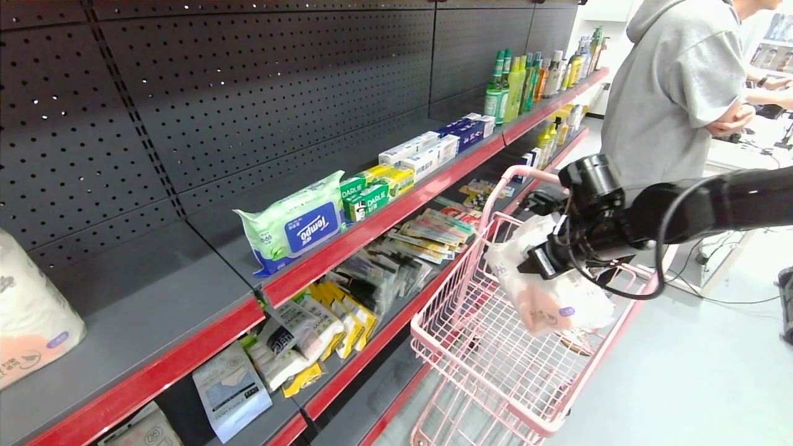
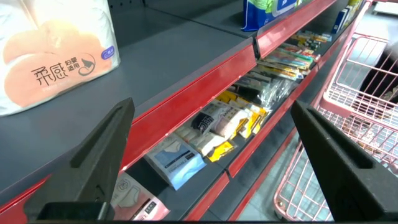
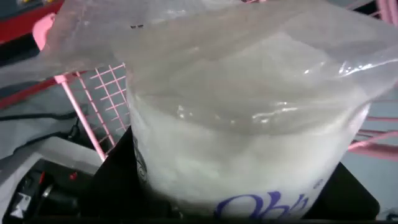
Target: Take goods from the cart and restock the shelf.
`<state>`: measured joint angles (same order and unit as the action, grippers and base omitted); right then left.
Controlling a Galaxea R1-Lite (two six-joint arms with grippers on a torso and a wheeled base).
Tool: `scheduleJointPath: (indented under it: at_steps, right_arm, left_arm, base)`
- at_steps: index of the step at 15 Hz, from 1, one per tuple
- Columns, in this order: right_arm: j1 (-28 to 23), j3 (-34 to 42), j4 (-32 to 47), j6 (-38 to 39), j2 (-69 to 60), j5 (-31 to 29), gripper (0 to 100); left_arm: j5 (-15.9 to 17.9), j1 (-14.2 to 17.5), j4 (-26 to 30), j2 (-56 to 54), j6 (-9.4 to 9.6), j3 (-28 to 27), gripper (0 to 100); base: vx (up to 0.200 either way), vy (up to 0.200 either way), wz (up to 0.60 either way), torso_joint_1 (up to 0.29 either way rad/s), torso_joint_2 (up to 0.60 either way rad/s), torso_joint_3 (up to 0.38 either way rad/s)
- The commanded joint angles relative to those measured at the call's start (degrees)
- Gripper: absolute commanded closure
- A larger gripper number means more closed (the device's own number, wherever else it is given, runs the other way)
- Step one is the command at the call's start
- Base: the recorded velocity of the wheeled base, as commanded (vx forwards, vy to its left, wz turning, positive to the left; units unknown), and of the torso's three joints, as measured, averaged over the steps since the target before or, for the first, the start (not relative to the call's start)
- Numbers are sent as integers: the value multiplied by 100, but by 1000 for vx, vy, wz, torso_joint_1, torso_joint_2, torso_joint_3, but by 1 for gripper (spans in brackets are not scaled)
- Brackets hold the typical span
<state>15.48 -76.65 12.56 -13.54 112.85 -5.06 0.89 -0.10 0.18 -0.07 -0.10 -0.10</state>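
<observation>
My right gripper (image 1: 540, 260) is shut on a white and peach plastic-wrapped tissue pack (image 1: 553, 296), which hangs over the pink wire cart (image 1: 471, 365). In the right wrist view the same pack (image 3: 249, 143) sits between dark fingers (image 3: 115, 183), with the cart's mesh (image 3: 93, 99) behind it. A matching tissue pack (image 1: 31, 310) stands on the grey upper shelf (image 1: 161, 310) at the far left. My left gripper (image 2: 211, 104) is open in front of that shelf, just right of the shelved pack (image 2: 53, 50), holding nothing.
Further along the upper shelf are a green wet-wipes pack (image 1: 294, 223), toothpaste boxes (image 1: 372, 189) and bottles (image 1: 520, 80). The shelf below holds several small packets (image 1: 310, 334). The shelf has a red front edge (image 1: 155, 378). Bare grey shelf lies between the tissue pack and the wipes.
</observation>
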Motion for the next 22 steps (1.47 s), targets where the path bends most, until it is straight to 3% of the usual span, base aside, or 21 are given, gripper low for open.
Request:
scheduleJointPath:
  at_steps: [1,3,6,12,15,22]
  right_arm:
    - [-10,485,590,168,-2074,-101,100]
    - [131,889,599,238,-3049,-593,100]
    - [201,1601,581,484,-4552,-804,100]
    - [-511,3139,660,291,-7251,-1410,100]
    - [-942,3332,660,194,-7752,-1393,100]
    - [-942,3508,660,89,-8024,-1393,100]
  left_arm:
    - [8,1,-1,7,10,1,0]
    - [16,1,-1,7,19,1,0]
    - [16,1,-1,7,1,1,0]
    - [16,1,-1,7,1,1,0]
    - [16,1,-1,7,1,1,0]
    - [8,1,-1,7,1,1,0]
  base:
    - [0,0,0,0,0,0]
    - [0,0,0,0,0,0]
    - [0,0,0,0,0,0]
    - [0,0,0,0,0,0]
    - [0,0,0,0,0,0]
    - [0,0,0,16,-37,-22]
